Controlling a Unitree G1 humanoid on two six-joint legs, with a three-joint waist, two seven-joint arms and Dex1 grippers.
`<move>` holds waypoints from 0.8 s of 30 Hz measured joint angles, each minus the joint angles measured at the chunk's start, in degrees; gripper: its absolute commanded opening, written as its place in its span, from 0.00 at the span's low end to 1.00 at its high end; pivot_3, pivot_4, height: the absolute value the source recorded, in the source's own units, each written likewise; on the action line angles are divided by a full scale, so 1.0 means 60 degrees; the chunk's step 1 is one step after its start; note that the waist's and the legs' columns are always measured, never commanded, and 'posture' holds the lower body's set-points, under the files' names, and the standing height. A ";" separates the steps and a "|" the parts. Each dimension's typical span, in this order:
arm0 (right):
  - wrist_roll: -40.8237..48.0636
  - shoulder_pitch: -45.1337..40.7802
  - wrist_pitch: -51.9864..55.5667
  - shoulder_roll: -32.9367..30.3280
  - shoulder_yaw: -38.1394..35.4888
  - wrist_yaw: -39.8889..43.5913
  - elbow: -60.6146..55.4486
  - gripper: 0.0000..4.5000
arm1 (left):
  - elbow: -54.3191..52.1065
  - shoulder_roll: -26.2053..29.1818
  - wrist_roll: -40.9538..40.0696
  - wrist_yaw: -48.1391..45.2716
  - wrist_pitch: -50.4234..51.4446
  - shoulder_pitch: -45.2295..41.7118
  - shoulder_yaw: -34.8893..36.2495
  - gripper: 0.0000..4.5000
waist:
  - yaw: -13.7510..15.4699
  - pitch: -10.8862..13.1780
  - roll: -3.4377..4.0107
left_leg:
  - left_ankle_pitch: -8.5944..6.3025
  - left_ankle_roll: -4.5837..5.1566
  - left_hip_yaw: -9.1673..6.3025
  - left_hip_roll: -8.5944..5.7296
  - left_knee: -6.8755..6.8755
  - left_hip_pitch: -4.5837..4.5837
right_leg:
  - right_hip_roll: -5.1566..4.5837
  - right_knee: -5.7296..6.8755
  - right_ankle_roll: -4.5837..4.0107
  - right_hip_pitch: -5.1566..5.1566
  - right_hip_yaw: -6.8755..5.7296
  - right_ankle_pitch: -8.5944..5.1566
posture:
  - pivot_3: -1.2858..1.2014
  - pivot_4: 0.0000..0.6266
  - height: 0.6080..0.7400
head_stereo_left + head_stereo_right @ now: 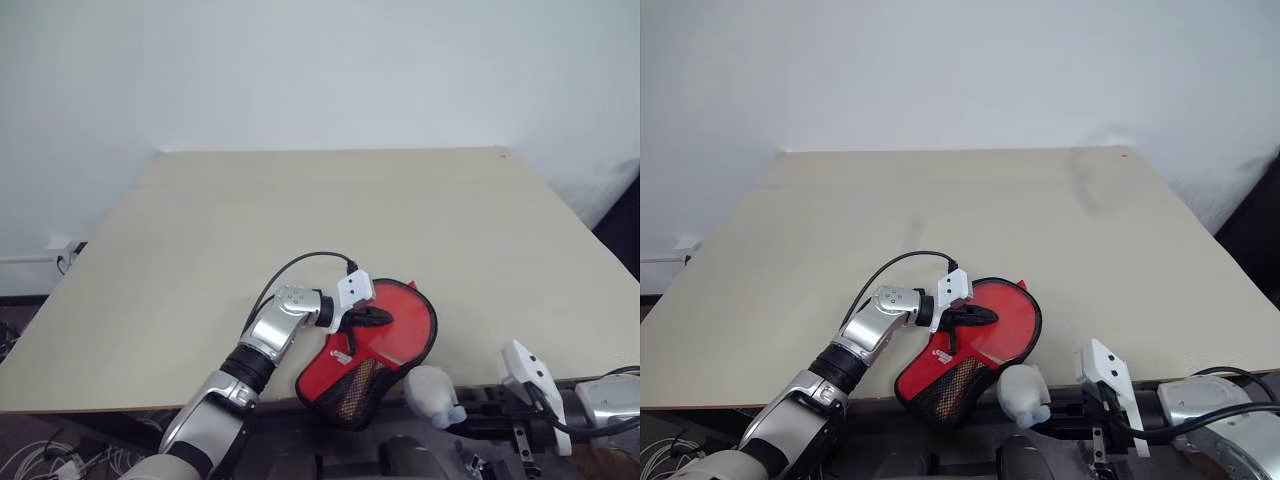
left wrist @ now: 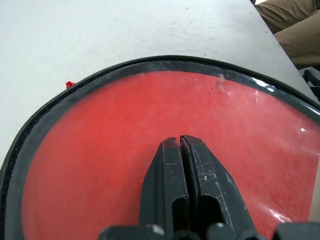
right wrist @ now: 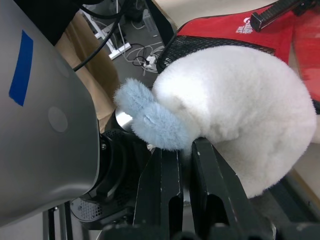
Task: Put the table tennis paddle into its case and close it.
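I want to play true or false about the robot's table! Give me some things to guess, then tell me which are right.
1. The left gripper rests shut on the red case. True.
2. The case lies at the table's far edge. False: it lies at the near edge of the table.
3. A fluffy white toy sits beside the case. True.
4. The toy is green all over. False: white with a light blue bit.

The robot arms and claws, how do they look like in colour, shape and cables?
The left arm is silver metal with black joint rings; a black cable loops to a white wrist block. The left claw has two slim black fingers. The right claw looks alike, behind a white block.
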 measured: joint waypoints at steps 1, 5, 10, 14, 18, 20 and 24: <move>0.0000 0.0065 -0.0020 0.0000 -0.0002 0.0001 0.0000 0.00 | 0.0003 0.0000 0.0005 -0.0010 -0.0001 -0.0004 0.0000 0.00 | 0.0000 0.0000 0.0000 | -0.0001 0.0000 0.0001 0.0000 0.0000 0.0000 | 0.0000 0.0000 0.0000 0.0000 0.0001 0.0000 | 0.52 0.00 1.00; 0.0064 0.0125 -0.0070 0.0000 -0.0004 0.0014 0.0000 0.00 | 0.0010 -0.0002 0.0010 -0.0034 -0.0011 -0.0010 0.0000 0.00 | 0.0001 0.0000 0.0000 | -0.0002 0.0000 0.0001 0.0000 0.0000 0.0000 | 0.0000 -0.0001 0.0000 0.0000 0.0001 0.0000 | 0.52 0.00 1.00; 0.0365 0.0362 -0.0070 0.0002 -0.0124 0.0028 0.0002 0.00 | 0.0040 -0.0010 0.0010 -0.0085 -0.0042 -0.0028 0.0000 0.00 | 0.0001 0.0000 0.0000 | -0.0008 0.0002 -0.0001 0.0000 -0.0001 -0.0002 | 0.0000 -0.0002 0.0001 0.0000 0.0000 -0.0001 | 0.52 0.00 1.00; 0.0415 0.0391 -0.0141 0.0124 -0.0129 0.0138 0.0215 0.00 | 0.0084 -0.0018 0.0011 -0.0085 -0.0064 -0.0048 0.0001 0.00 | -0.0001 -0.0002 -0.0004 | -0.0011 0.0003 0.0001 0.0000 0.0000 -0.0002 | 0.0000 -0.0002 0.0003 0.0000 0.0001 -0.0002 | 0.52 0.00 1.00; 0.0500 0.0135 -0.0134 0.0250 0.0168 0.0308 0.0554 0.23 | 0.0123 -0.0011 0.0050 -0.0033 -0.0066 -0.0062 0.0014 0.00 | -0.0007 0.0000 -0.0010 | -0.0010 0.0004 0.0003 0.0002 0.0002 0.0007 | 0.0000 0.0000 0.0003 0.0005 0.0000 -0.0002 | 0.52 0.00 1.00; 0.0541 -0.0036 -0.0133 0.0326 0.0348 0.0402 0.0593 0.33 | 0.0138 -0.0007 0.0107 -0.0005 -0.0066 -0.0065 0.0038 0.00 | -0.0013 0.0000 -0.0010 | -0.0010 0.0004 0.0004 0.0004 0.0012 0.0014 | 0.0001 0.0002 0.0003 0.0012 0.0000 -0.0002 | 0.52 0.00 1.00; 0.0541 -0.0204 -0.0089 0.0350 0.0494 0.0401 0.0748 0.57 | 0.0179 -0.0005 0.0151 0.0051 -0.0066 -0.0070 0.0070 0.00 | -0.0045 0.0000 -0.0014 | -0.0010 0.0003 0.0009 0.0007 0.0042 0.0019 | 0.0001 0.0001 0.0003 0.0022 0.0001 -0.0001 | 0.52 0.00 1.00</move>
